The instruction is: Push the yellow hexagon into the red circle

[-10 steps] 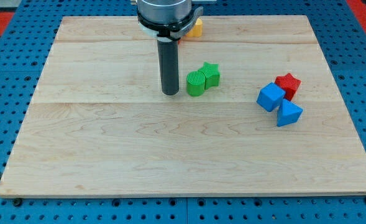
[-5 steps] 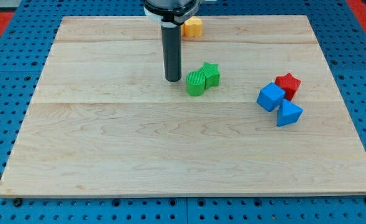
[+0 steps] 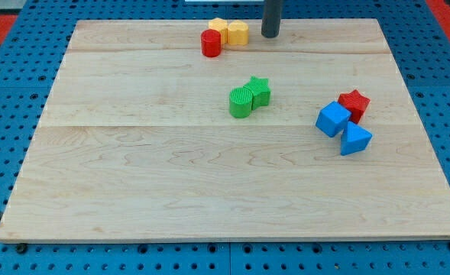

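Observation:
A red circle block (image 3: 211, 43) stands near the view's top, just left of centre. Two yellow blocks sit behind and right of it: one (image 3: 219, 28) touches the red circle, the other (image 3: 237, 33) is beside it on the right. Which of them is the hexagon I cannot tell for sure. My tip (image 3: 270, 35) is at the view's top, a short gap to the right of the right yellow block, not touching it.
A green cylinder (image 3: 241, 102) and green star (image 3: 259, 90) sit together mid-board. A red star (image 3: 354, 103), a blue cube (image 3: 333, 119) and a blue triangle (image 3: 354, 139) cluster at the right. The wooden board (image 3: 133, 191) lies on a blue pegboard.
My tip has moved from left of the green cylinder up and right to the board's top edge. The red circle and the left yellow block, mostly hidden by the arm before, now show.

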